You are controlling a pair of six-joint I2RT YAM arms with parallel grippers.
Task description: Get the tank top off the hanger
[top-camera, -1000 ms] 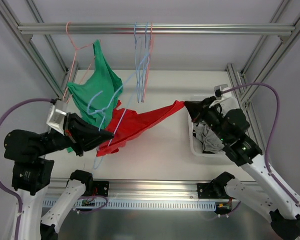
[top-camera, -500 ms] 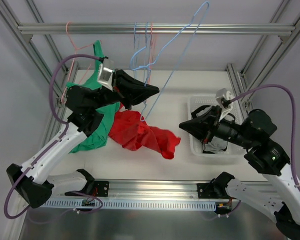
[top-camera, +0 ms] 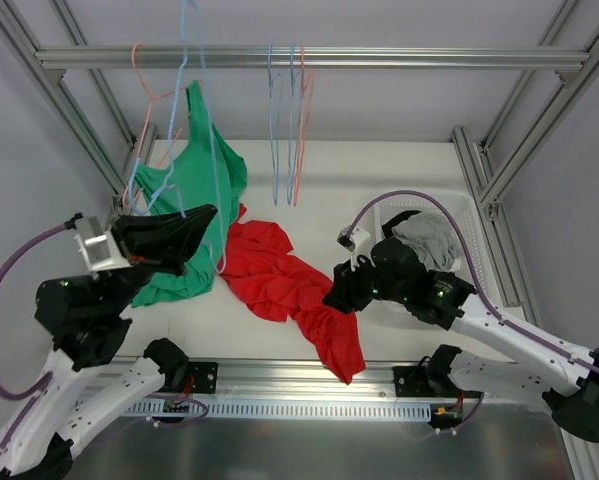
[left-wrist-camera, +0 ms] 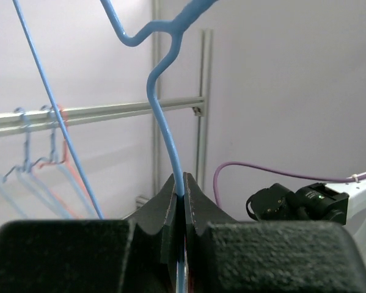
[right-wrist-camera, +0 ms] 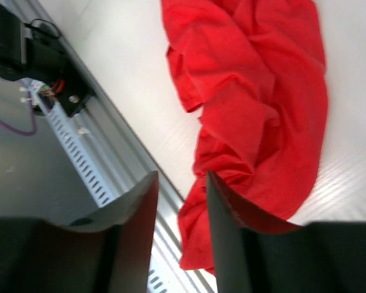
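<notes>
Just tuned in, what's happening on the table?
The left gripper is shut on the blue hanger, which is held up bare. The red tank top is off it, crumpled on the table. The right gripper hovers over the top's near end, fingers apart, holding nothing. A green top hangs at the left.

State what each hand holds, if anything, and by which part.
The left hand pinches the blue hanger by its wire, just below a kink. The right hand holds nothing; it is open above the red top.
</notes>
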